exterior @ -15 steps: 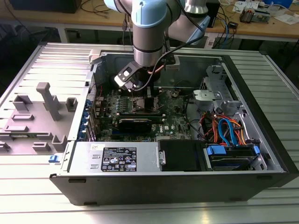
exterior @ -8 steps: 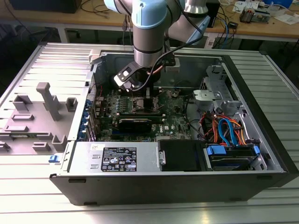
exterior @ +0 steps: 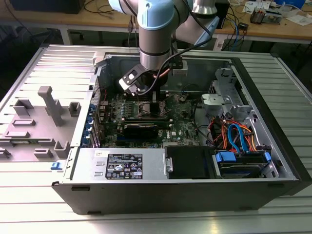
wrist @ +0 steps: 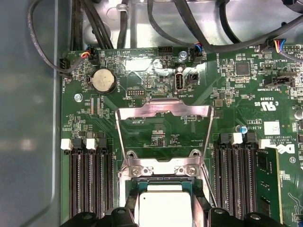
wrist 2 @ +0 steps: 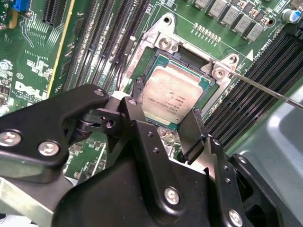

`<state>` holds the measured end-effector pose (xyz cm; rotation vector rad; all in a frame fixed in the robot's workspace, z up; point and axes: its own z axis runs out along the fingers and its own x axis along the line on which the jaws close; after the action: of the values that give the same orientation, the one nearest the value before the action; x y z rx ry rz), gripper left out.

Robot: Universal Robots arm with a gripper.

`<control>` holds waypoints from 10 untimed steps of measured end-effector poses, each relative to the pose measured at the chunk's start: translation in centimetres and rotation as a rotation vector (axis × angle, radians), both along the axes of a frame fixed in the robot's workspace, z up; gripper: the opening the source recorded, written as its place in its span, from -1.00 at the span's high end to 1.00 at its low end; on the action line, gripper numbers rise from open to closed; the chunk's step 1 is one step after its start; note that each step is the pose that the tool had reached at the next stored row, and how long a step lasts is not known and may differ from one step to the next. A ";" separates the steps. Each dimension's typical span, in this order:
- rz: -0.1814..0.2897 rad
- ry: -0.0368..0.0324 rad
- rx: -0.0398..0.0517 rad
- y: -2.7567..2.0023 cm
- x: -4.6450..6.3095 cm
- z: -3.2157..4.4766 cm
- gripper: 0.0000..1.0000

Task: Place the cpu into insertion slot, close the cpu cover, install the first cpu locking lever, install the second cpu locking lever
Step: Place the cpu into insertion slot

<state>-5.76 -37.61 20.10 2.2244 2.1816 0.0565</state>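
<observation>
My gripper (wrist 2: pixel 165 106) straddles the cpu (wrist 2: pixel 175 92), which lies flat in its socket (wrist 2: pixel 163 45) beneath the swung-open cover (wrist: pixel 163 111). I cannot tell whether it is gripping or released.

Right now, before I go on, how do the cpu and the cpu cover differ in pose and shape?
Pose: the cpu lies flat, seated in the socket; the cpu cover is swung open, tipped back off the socket on its hinge.
Shape: the cpu is a solid square plate; the cpu cover is an open frame with the green board showing through it.
Both are silver-grey metal.
</observation>
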 end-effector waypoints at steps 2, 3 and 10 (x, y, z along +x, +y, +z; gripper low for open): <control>0.004 0.0000 0.0001 0.02 0.0 0.00 -0.07; 0.005 0.0000 0.0002 0.03 0.0 0.00 -0.07; 0.005 0.0000 0.0001 0.04 0.0 0.00 -0.07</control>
<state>-5.74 -37.57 20.10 2.2194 2.1869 0.0566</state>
